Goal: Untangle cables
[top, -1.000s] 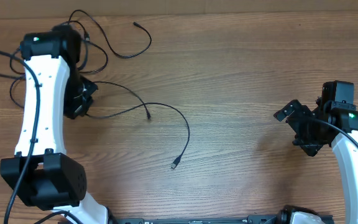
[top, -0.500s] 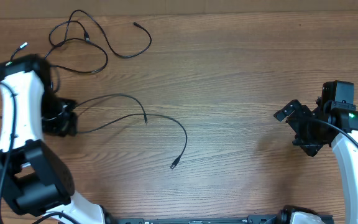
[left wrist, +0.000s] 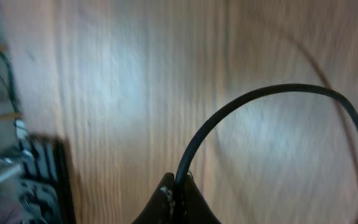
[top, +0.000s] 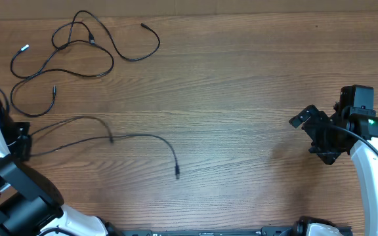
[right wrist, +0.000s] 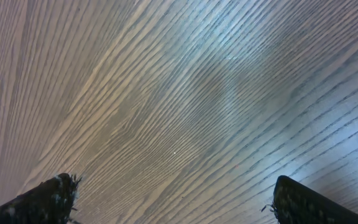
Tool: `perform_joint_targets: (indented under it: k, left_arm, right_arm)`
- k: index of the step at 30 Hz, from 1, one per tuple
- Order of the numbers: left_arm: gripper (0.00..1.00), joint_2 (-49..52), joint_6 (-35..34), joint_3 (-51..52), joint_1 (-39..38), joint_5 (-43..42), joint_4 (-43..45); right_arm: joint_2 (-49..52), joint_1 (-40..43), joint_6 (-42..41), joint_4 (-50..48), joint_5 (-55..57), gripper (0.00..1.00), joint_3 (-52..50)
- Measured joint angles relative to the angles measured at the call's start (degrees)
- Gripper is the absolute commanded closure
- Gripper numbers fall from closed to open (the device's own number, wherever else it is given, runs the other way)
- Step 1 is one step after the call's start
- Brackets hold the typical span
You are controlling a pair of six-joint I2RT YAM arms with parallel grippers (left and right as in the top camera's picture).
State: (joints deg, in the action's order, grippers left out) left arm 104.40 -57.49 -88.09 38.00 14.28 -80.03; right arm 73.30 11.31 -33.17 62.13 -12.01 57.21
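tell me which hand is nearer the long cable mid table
Left. The left hand is shut on that cable at the left edge; the right hand is open, far to the right.

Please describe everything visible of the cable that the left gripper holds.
The cable is thin, black, flexible, rubbery-looking. The left gripper has its fingers shut on it near the table's left edge. From the grip two strands stretch through the air over the wood, running right: a shorter arching one and a longer one curving down, each ending in a small plug.
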Motion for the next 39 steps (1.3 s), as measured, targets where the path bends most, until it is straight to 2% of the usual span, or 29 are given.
perform_joint_targets:
  k: [5, 12, 20, 28, 31, 35, 39]
  left_arm:
    - [0.96, 0.0, 0.0, 0.0, 1.2, 5.1, 2.3]
    - [0.96, 0.0, 3.9, 0.1, 2.1, 7.4, 8.9]
    - [0.94, 0.0, 7.1, 0.2, 3.4, 10.4, 12.2]
    - [0.81, 0.9, 9.9, 0.3, 4.4, 11.7, 16.5]
    - [0.73, 1.4, 10.2, 0.3, 4.5, 11.7, 16.9]
    - [0.72, 1.5, 10.8, 0.3, 4.5, 11.4, 16.9]
    - [0.56, 1.5, 13.1, 0.3, 4.5, 7.8, 17.1]
  right_arm:
    - [0.0, 0.0, 0.0, 0.0, 0.0, 0.0, 0.0]
    - [0.0, 0.0, 0.0, 0.0, 0.0, 0.0, 0.0]
    - [0.0, 0.0, 0.0, 0.0, 0.0, 0.0, 0.0]
    - [0.0, 0.0, 0.0, 0.0, 0.0, 0.0, 0.0]
    - [0.0, 0.0, 0.0, 0.0, 0.0, 0.0, 0.0]
    - [0.0, 0.0, 0.0, 0.0, 0.0, 0.0, 0.0]
    - [0.0, 0.0, 0.0, 0.0, 0.0, 0.0, 0.0]
